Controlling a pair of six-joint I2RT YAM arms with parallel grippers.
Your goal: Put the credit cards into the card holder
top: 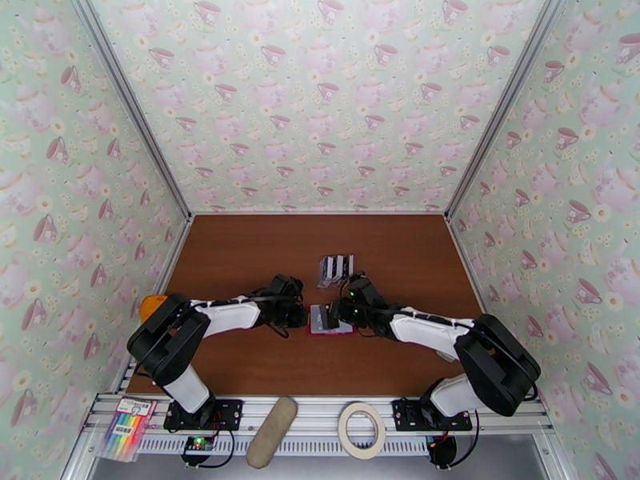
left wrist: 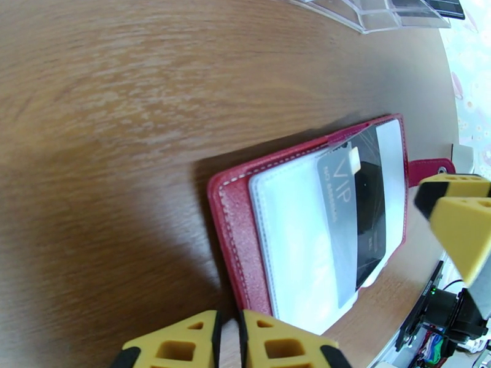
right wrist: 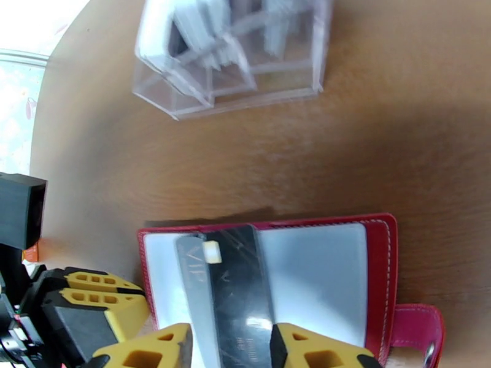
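Both arms stretched low and inward, meeting mid-frame over the open wallet [top: 330, 322]. The left gripper [left wrist: 228, 323] was pinched on its edge. The right gripper [right wrist: 230, 341] straddled the black card [right wrist: 236, 283] lying inside, grip unclear.

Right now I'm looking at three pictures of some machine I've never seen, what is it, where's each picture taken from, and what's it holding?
Two robot arms are bolted to a table. The wide picture looks down from above; the other two come from a camera on each wrist, showing its own yellow fingers. On it lie an open red card holder and, behind it, a clear stand with more cards. The left gripper is shut at the holder's edge. The right gripper has a finger either side of a black card on the holder; whether it grips is unclear.
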